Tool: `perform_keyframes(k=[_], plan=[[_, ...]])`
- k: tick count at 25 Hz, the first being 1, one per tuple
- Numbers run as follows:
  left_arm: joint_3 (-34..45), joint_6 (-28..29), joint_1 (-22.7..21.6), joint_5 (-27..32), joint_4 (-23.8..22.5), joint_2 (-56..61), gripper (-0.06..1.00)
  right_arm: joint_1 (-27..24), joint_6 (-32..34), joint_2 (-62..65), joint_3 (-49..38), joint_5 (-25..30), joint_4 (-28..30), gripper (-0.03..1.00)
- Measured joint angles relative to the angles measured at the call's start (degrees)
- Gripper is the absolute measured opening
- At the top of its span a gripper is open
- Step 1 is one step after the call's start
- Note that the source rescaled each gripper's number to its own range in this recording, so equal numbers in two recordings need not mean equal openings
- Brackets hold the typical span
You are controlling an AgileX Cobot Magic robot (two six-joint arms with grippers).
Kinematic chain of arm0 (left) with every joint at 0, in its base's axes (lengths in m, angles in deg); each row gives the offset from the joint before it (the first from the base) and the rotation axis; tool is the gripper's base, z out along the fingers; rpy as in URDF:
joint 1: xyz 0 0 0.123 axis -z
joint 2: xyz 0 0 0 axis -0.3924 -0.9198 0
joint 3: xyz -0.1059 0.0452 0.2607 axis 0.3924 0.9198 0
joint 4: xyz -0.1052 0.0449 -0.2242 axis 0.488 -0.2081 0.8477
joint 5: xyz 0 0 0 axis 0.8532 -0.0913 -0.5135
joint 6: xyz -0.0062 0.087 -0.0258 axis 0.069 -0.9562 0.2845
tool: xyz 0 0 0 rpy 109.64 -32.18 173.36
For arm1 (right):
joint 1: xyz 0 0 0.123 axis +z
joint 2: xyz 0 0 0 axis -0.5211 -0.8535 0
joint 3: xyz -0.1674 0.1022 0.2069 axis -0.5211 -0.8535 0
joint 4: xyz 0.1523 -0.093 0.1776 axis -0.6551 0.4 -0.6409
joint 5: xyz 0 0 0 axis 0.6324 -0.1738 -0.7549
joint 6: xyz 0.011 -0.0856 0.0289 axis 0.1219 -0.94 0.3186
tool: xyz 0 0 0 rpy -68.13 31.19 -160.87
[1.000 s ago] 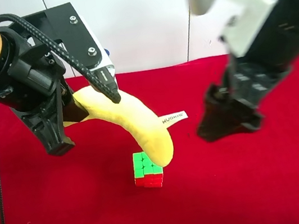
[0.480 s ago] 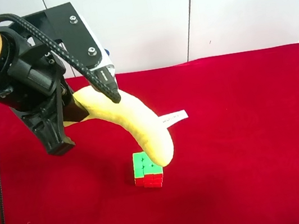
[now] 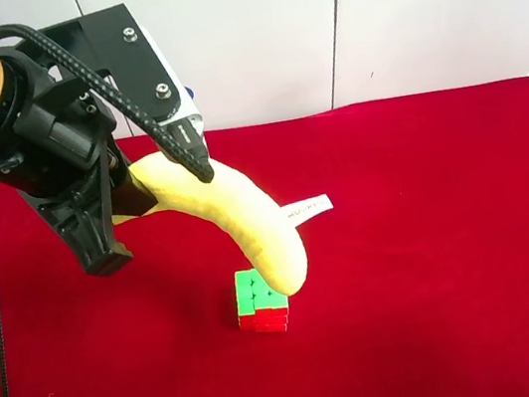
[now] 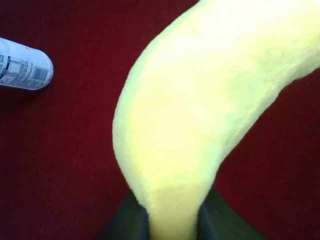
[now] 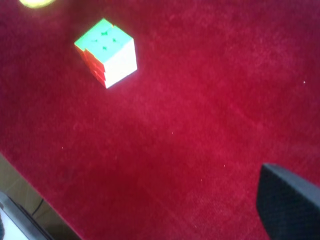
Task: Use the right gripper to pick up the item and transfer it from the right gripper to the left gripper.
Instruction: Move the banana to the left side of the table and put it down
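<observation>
The red cloth [image 3: 451, 229] covers the table.

Left gripper [image 3: 151, 211]: black, with an orange label, at the exterior high view's left. Its jaws are clamped on one end of the banana [image 3: 238, 223] and carry it clear of the cloth. The left wrist view confirms this, with the plush body [image 4: 200, 100] running out from between the two dark jaws.

Banana: it arcs from the grip down toward the cube [image 3: 260, 300]. The free tip hangs just above the cube, and contact cannot be confirmed. Judged from this, the handover looks complete.

Handling: the plush looks light, soft and compressible. It is not fragile and not slippery. An end grip lets the body droop, so a hold nearer mid-length would likely control it better.

Right gripper [image 5: 289, 205]: only one black pad corner shows, above the cloth and well apart from the cube [image 5: 106, 50]. It is wide open.

A bottle [image 4: 25, 64] stands upright on the cloth. A white tag [image 3: 308, 209] sticks out of the banana.
</observation>
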Motion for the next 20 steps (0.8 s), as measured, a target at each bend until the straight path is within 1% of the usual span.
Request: perform_keyframes(k=[6, 13, 16, 20], plan=[[0.0, 0.0, 0.0, -0.2, 0.0, 0.0, 0.0, 0.0, 0.0, 0.0, 0.0, 0.0, 0.3, 1.0], [0.0, 0.0, 0.0, -3.0, 0.0, 0.0, 0.0, -0.1, 0.0, 0.0, 0.0, 0.0, 0.3, 1.0], [0.0, 0.0, 0.0, -3.3, 0.0, 0.0, 0.0, -3.4, 0.0, 0.0, 0.0, 0.0, 0.3, 1.0], [0.0, 1.5, 0.0, -3.3, 0.0, 0.0, 0.0, -11.5, 0.0, 2.0, -0.1, 0.0, 0.3, 1.0]])
